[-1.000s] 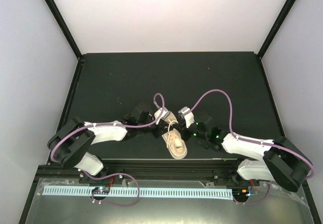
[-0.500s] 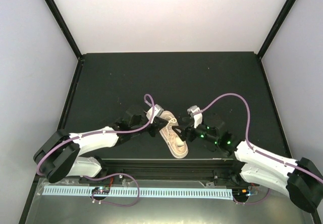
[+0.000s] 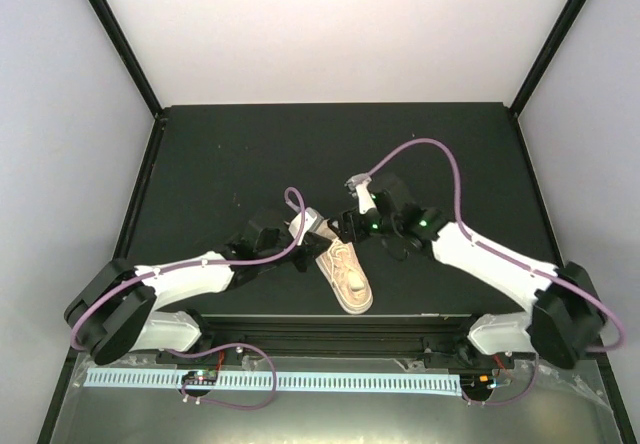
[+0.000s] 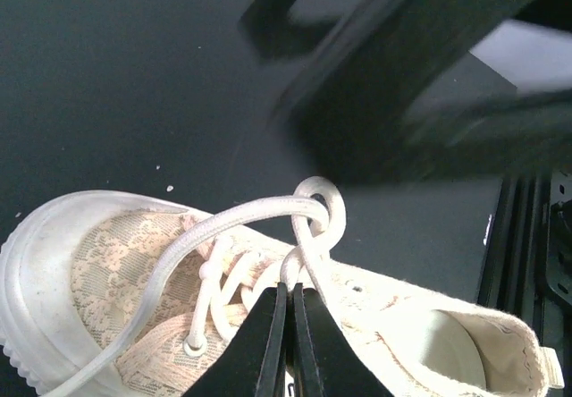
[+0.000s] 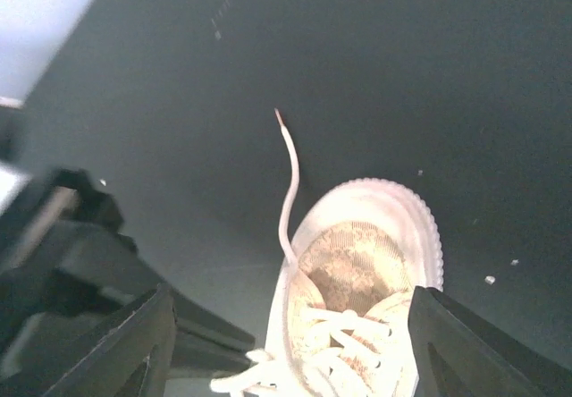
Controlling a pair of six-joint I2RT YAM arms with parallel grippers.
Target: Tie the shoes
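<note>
The shoe (image 3: 347, 276), a small pink-beige lace-patterned sneaker with cream laces, lies on the black table near its front edge. My left gripper (image 3: 321, 236) reaches it from the left. In the left wrist view the left gripper (image 4: 289, 291) is shut, pinching a lace (image 4: 315, 211) that rises in a small loop over the eyelets of the shoe (image 4: 107, 263). My right gripper (image 3: 346, 226) hovers over the shoe's far end. In the right wrist view it (image 5: 290, 312) stands wide open above the toe of the shoe (image 5: 357, 263). A loose lace end (image 5: 288, 178) trails across the table.
The black table (image 3: 250, 154) is bounded by white walls at the back and sides. A black rail (image 3: 320, 326) runs along its near edge, just behind the shoe's heel. The two grippers are close together above the shoe.
My right gripper has opened, pulled away to the right, then swung up over the shoe's far end. The left gripper stays shut on the lace and has shifted slightly left.
</note>
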